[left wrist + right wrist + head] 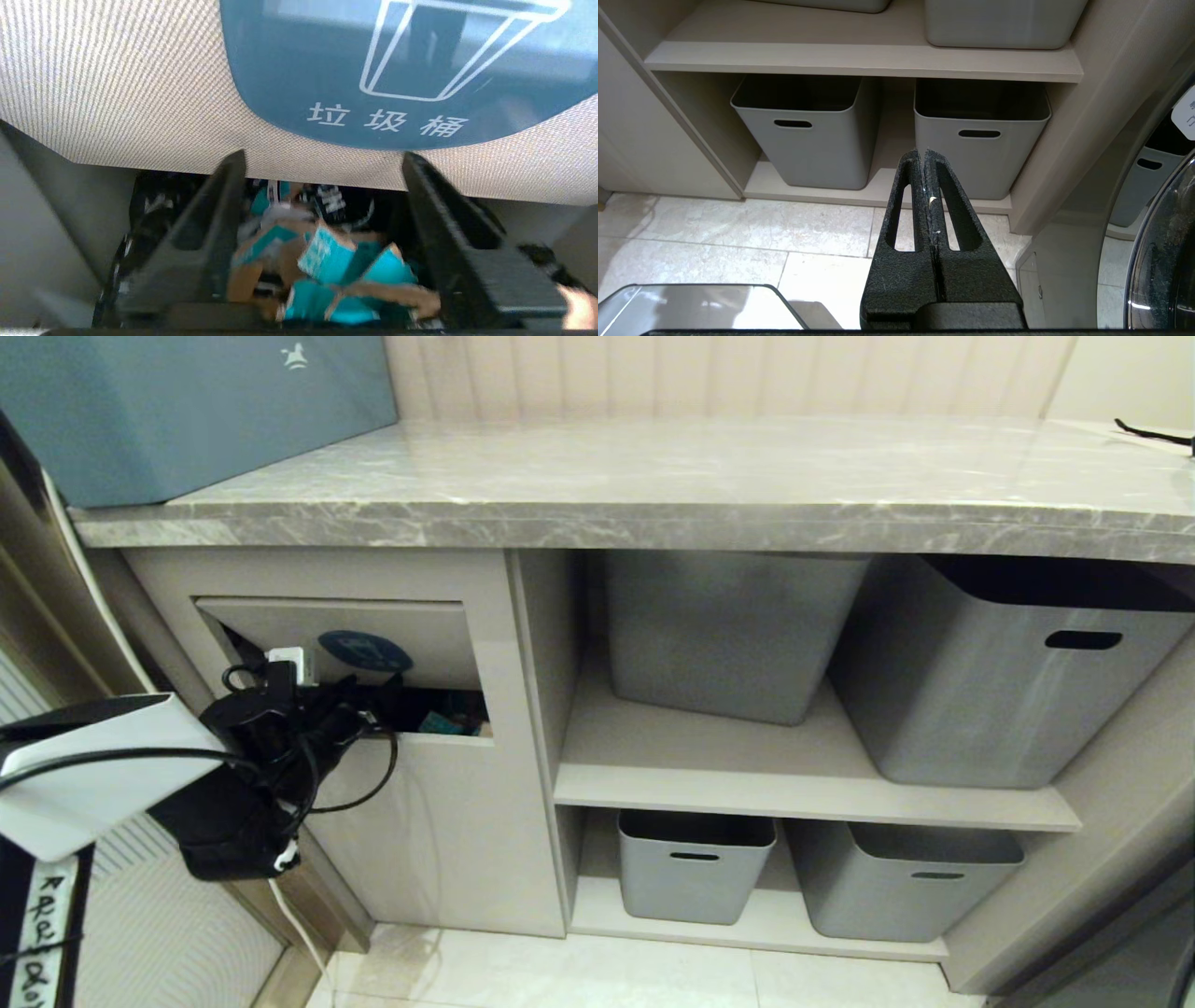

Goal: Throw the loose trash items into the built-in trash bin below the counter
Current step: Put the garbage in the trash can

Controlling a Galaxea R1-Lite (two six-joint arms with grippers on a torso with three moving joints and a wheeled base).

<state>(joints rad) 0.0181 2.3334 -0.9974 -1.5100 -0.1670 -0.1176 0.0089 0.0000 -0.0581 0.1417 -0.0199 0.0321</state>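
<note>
The built-in trash bin [439, 821] sits in the beige cabinet front under the grey marble counter [653, 485]. Its flap [411, 625], with a round blue sticker [364, 651], is tilted inward. My left gripper [378, 702] reaches into the gap at the flap's lower edge. In the left wrist view this gripper [323, 161] is open, its fingertips against the flap [117, 84] just below the sticker [411, 65]. Blurred turquoise and tan trash items [327, 266] lie in the dark bin between and below the fingers, touching neither. My right gripper [923, 154] is shut and empty, well above the floor.
Two large grey tubs [728, 635] [1008, 672] stand on the upper shelf, two smaller ones [691, 863] [896, 882] on the lower. A teal box [187, 411] stands on the counter's left end. A black strap [1153, 434] lies at its far right. A round appliance door [1162, 261] is beside the right arm.
</note>
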